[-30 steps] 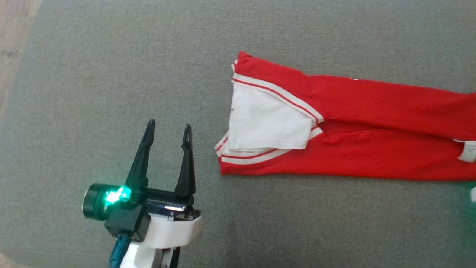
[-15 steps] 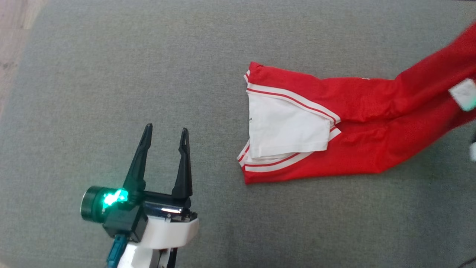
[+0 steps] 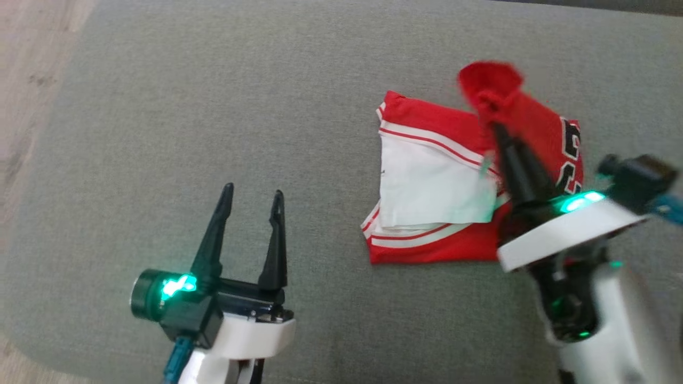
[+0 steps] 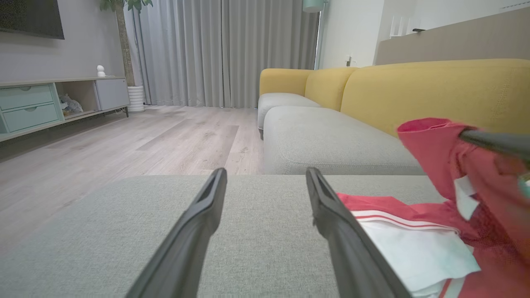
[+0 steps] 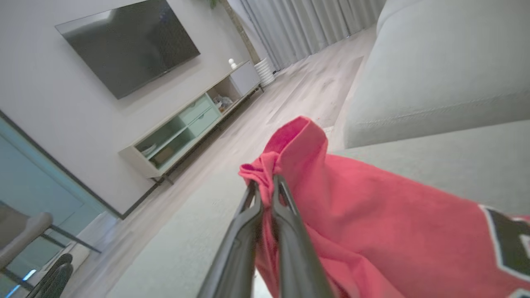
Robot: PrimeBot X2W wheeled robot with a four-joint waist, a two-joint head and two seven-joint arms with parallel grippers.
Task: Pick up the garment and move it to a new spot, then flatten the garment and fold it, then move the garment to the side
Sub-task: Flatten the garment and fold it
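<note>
Pinching garment (image 3: pixel 427 186) end tight in right gripper (image 3: pixel 495 127). Idling left gripper (image 3: pixel 253 191) wide, empty. Soft, floppy; best taken at corners.

Grey cushion (image 3: pixel 187 106) carried a red-and-white garment (image 3: pixel 427 181). It lay folded on the cushion's right half, with one red end raised off the fabric.

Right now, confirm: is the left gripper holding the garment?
No, the left gripper is open and empty, apart from the garment on the cushion.
</note>
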